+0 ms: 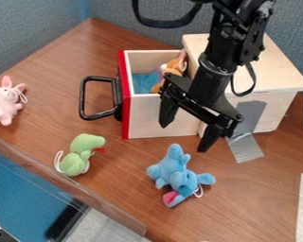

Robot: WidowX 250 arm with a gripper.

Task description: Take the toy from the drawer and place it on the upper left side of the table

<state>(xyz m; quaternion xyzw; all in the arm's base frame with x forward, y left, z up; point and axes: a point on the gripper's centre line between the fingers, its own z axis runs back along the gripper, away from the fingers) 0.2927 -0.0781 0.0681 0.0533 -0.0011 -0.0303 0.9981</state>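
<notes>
Grey partitions (pixel 110 23) are backing the desk (pixel 116 194), where one pink toy (pixel 4 101), one green toy (pixel 77 158) and one blue toy (pixel 175 171) are lying. At least one orange toy (pixel 173 71) is resting in one drawer (pixel 125 113); the end effector (pixel 183 137) is hanging open nearby.

- Text and labels: none is legible
- Brands, numbers and signs: none is legible
</notes>
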